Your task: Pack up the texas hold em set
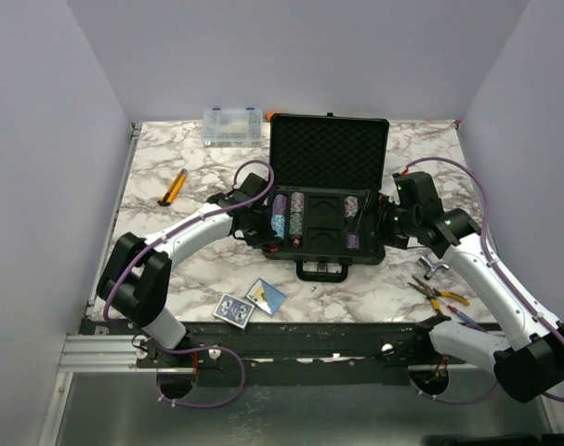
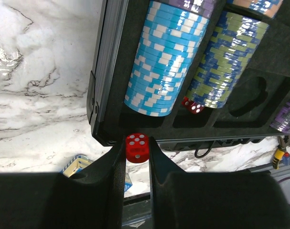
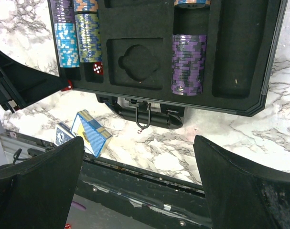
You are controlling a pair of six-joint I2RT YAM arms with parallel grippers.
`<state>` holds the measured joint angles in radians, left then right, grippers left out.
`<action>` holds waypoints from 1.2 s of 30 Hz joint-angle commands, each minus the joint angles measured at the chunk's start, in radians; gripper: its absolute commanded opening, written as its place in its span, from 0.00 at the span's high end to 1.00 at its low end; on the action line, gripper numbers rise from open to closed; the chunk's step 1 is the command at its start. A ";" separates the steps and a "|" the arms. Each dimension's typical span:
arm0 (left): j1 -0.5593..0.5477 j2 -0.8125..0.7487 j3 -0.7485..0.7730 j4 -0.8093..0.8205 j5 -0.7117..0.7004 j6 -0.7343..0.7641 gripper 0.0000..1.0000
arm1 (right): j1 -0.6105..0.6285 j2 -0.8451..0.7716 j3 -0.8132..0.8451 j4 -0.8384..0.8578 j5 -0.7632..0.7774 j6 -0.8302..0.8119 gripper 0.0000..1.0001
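The black case (image 1: 374, 253) of the texas hold em set lies open mid-table with its foam lid (image 1: 328, 153) upright. The slotted tray holds a light-blue chip stack (image 2: 159, 62), a green-blue stack (image 2: 226, 62) and a purple stack (image 3: 187, 64). One red die (image 2: 193, 106) rests in the tray. My left gripper (image 2: 136, 151) is shut on a second red die (image 2: 136, 148), just off the tray's near-left corner. My right gripper (image 3: 139, 143) hangs open and holds nothing, over the right side of the case. Two blue-white card decks (image 1: 267, 295) (image 1: 233, 309) lie on the marble.
A small clear organizer box (image 1: 232, 125) stands at the back left. An orange-handled tool (image 1: 174, 187) lies left of the case. Pliers (image 1: 439, 295) lie near the right arm. The table's metal front rail (image 3: 149, 176) runs along the near edge.
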<state>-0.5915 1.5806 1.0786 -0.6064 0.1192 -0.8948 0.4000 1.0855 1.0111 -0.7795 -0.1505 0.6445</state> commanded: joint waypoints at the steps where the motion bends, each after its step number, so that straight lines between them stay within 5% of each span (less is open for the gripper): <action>1: -0.007 0.011 0.032 0.013 -0.031 -0.009 1.00 | 0.003 0.003 -0.017 -0.008 0.008 -0.015 0.00; 23: -0.007 0.033 0.078 0.005 -0.071 -0.057 1.00 | 0.003 0.000 0.000 -0.020 0.004 -0.021 0.00; 36: -0.007 0.065 0.088 -0.006 -0.083 -0.042 0.88 | 0.003 0.009 -0.002 -0.022 -0.014 -0.026 0.00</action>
<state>-0.5915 1.6222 1.1370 -0.6006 0.0597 -0.9440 0.4000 1.0882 1.0111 -0.7803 -0.1513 0.6304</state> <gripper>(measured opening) 0.204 0.998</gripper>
